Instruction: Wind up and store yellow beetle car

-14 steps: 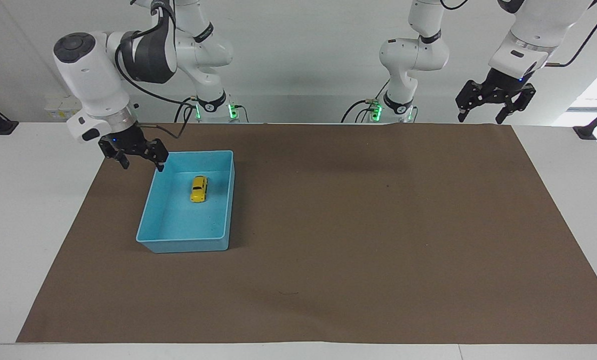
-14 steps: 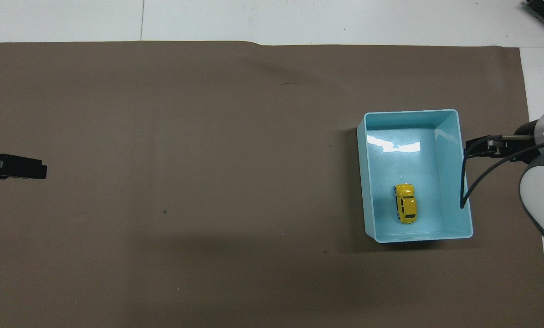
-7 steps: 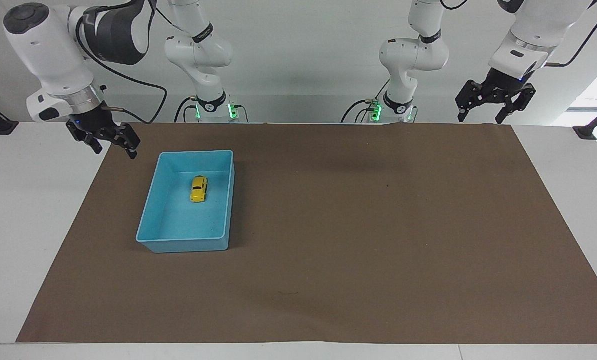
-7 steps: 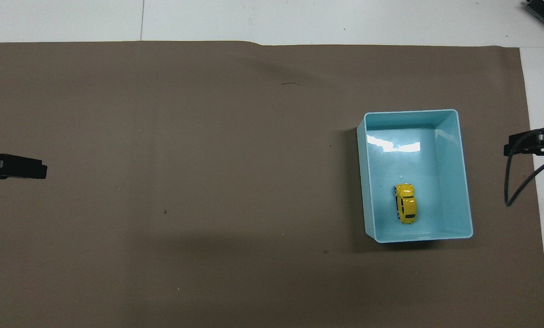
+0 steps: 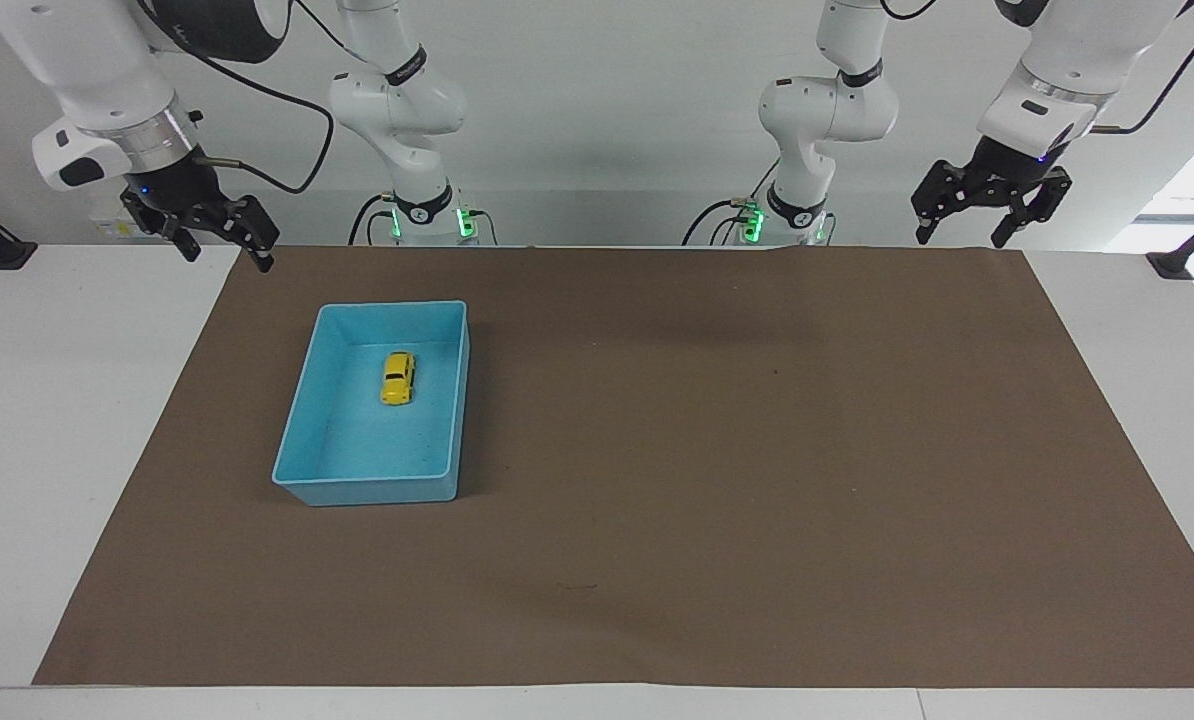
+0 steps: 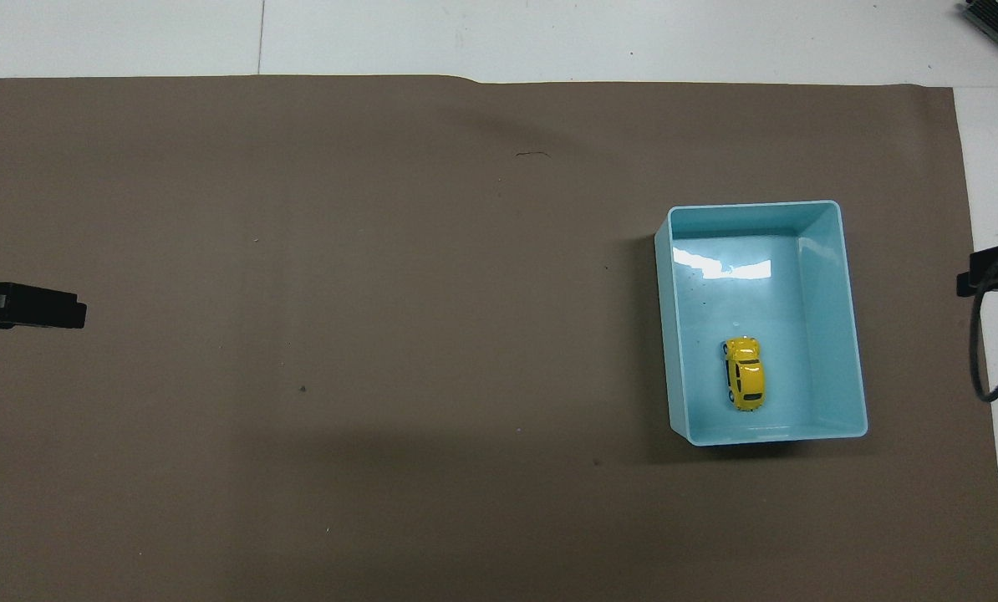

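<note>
Yellow beetle car sits inside the light blue bin, toward the right arm's end of the bench, so storing looks done; nothing left that I can see. Facing view: right hand up over the brown mat's corner, fingers spread, holding nothing. Left hand waits raised, spread, empty. Overhead view: car in bin; only tips of both hands show, right hand, left hand.

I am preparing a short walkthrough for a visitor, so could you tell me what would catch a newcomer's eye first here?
The yellow beetle car stands out first, lying in the light blue bin on the brown mat, toward the right arm's end of the table. Both the right gripper and the left gripper hang open and empty, raised at the table's two ends.
</note>
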Robot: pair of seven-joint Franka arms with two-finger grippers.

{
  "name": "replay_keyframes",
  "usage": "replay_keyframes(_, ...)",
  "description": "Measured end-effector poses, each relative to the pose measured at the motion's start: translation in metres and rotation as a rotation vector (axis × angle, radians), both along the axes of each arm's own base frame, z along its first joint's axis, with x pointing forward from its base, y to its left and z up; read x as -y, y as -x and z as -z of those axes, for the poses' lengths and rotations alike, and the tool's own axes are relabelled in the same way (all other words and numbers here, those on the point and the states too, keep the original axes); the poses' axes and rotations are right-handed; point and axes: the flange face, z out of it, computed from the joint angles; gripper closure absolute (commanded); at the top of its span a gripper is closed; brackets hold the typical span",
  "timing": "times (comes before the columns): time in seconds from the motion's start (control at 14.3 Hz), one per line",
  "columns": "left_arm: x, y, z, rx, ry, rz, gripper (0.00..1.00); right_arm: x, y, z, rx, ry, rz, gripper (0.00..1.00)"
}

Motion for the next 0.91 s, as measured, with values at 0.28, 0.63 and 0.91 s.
replay_keyframes(0.28, 0.0, 0.0, 0.0, 0.0, 0.0, 0.0, 0.0, -0.004, -0.001, 0.003, -0.005, -0.001, -0.007, 0.0)
replay_keyframes(0.63, 0.0, 0.0, 0.0, 0.0, 0.0, 0.0, 0.0, -0.01, -0.002, 0.003, -0.006, 0.0, -0.018, 0.0)
replay_keyframes(0.91, 0.0, 0.0, 0.0, 0.0, 0.0, 0.0, 0.0, -0.02, -0.003, 0.003, -0.006, 0.001, -0.036, 0.0)
